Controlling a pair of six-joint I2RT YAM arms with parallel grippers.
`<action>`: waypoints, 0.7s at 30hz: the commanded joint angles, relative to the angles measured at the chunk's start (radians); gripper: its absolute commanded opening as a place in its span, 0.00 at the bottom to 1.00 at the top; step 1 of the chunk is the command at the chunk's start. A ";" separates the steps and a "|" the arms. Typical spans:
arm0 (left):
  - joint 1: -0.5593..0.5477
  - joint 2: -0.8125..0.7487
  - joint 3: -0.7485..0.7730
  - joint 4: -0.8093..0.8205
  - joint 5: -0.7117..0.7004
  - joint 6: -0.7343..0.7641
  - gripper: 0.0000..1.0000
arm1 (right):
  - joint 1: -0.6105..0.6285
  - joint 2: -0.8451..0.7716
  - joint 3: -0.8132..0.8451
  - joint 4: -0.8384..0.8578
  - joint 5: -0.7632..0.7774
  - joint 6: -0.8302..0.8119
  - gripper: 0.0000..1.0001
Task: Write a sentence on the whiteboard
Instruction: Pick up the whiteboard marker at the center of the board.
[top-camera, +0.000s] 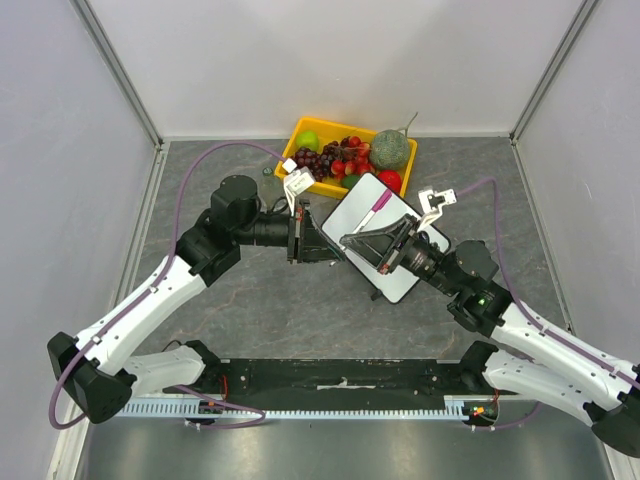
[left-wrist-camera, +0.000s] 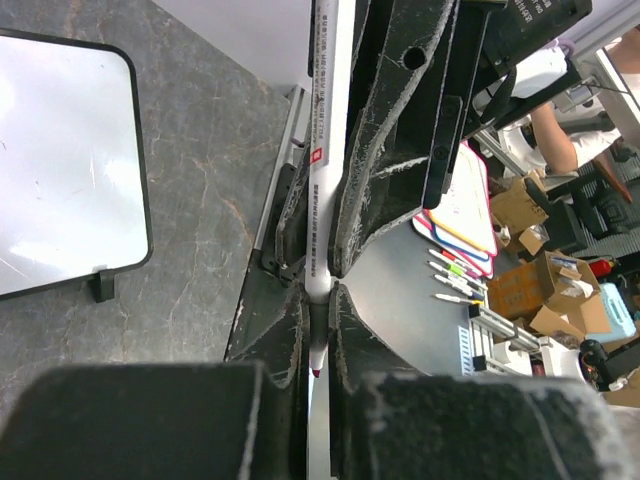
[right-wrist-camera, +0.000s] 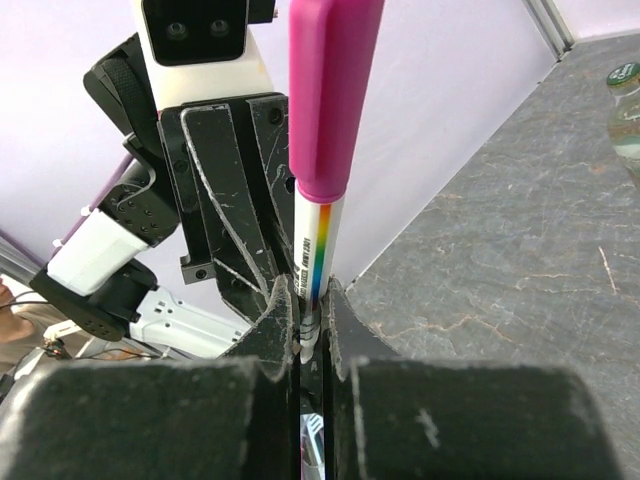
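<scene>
Magenta-capped marker (right-wrist-camera: 325, 120), barrel print too small to read, is clamped by left pincer (left-wrist-camera: 318, 300) and right pincer (right-wrist-camera: 312, 300).

White arms (top-camera: 140, 305), black joints (top-camera: 235, 200), purple cables (top-camera: 181, 205)

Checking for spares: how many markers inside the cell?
1. The marker, magenta-capped, is over the whiteboard in the top view, gripped by the right gripper and the left gripper together. Others may be hidden from view. The pens seen outside aren't counted.
</scene>
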 joint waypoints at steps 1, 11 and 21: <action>-0.005 -0.001 0.001 0.052 0.045 -0.017 0.02 | 0.003 0.005 0.018 0.036 0.022 0.004 0.00; -0.006 -0.036 0.053 -0.108 0.017 0.070 0.02 | -0.039 -0.011 0.174 -0.266 -0.064 -0.237 0.93; -0.005 -0.047 0.095 -0.239 0.141 0.168 0.02 | -0.126 0.129 0.273 -0.254 -0.558 -0.258 0.86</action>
